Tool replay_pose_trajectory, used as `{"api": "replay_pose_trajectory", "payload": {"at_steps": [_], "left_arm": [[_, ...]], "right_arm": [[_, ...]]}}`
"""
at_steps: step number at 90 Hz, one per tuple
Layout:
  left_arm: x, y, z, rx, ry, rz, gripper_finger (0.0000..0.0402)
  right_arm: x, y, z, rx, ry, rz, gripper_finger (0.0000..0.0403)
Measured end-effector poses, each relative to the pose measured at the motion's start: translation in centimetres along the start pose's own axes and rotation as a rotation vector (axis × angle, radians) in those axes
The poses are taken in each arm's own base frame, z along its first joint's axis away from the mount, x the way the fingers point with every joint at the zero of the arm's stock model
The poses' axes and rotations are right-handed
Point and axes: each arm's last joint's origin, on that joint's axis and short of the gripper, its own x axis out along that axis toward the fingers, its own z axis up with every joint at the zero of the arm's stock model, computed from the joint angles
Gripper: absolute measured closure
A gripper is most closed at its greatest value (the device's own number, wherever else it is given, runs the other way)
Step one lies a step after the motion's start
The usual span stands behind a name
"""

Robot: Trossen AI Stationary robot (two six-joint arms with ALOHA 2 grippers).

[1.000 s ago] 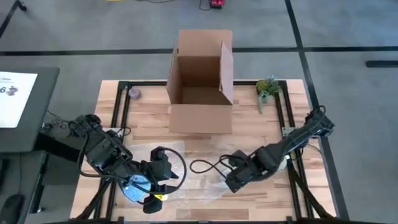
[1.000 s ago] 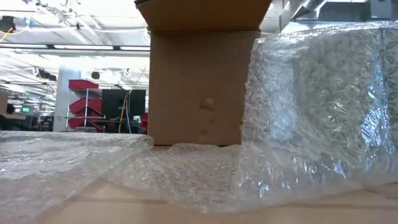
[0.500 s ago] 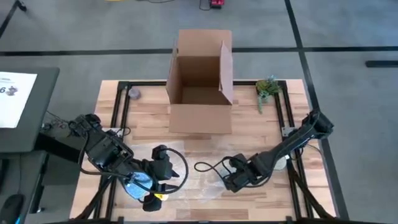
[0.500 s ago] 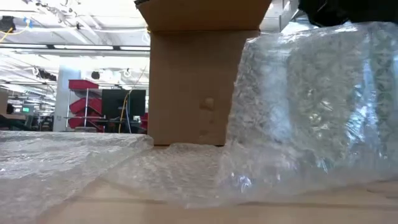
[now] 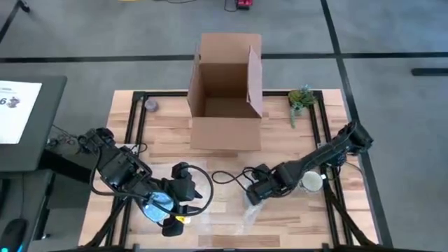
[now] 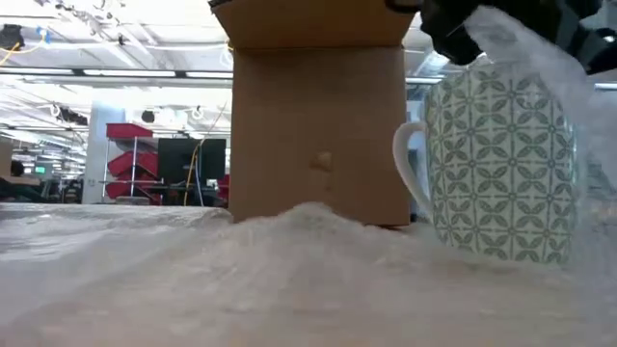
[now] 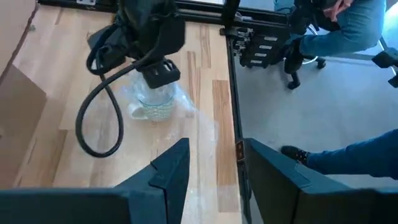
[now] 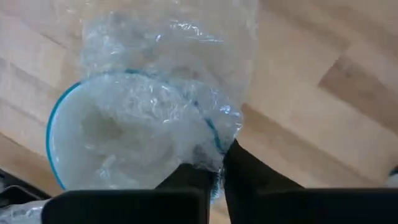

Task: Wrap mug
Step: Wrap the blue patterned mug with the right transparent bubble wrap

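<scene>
Right gripper is clamped on a corner of bubble wrap. We read that as dragging the sheet away from the mug, which stands just behind it, beside its forearm. Left gripper waits well apart, fingers spread and empty. Versus a second ago, the wrap no longer curtains the mug. It's bunched under the right gripper, which has pulled back.

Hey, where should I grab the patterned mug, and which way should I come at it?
Take the mug by its handle, coming in level from the side the handle points to. The mug stands upright and the handle loop juts out bare. Bubble wrap drapes the opposite side and the right arm hangs close above, so a grab from the top looks crowded.
</scene>
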Motion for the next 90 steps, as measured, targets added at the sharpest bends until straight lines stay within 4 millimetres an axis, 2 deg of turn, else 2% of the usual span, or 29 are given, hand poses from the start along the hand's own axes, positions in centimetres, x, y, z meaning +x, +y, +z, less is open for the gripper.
{"api": "replay_pose_trajectory", "payload": {"at_steps": [21,32,43,56,75,90], "left_arm": [[0.0,0.0,0.0,-0.006,0.001,0.001,0.0268],[0.0,0.1,-0.2,-0.026,0.019,0.006,0.0268],[0.0,0.2,-0.3,-0.060,0.036,0.012,0.0268],[0.0,0.2,-0.3,-0.104,0.036,0.013,0.0268],[0.0,0.2,-0.3,-0.173,0.036,0.013,0.0268],[0.0,0.2,-0.3,-0.226,0.035,0.013,0.0268]], "right_arm": [[-1.1,-0.9,2.2,-0.224,0.018,-0.073,0.0396],[-1.4,-0.8,3.1,-0.388,0.038,-0.045,0.0397],[-1.5,-1.1,3.9,-0.541,0.141,0.008,0.0397],[-1.5,-1.8,4.5,-0.665,0.173,-0.027,0.0398],[-1.2,-1.5,5.0,-0.944,0.079,-0.025,0.0396],[-0.7,-1.4,5.0,-1.054,0.069,0.003,0.0363]]}}
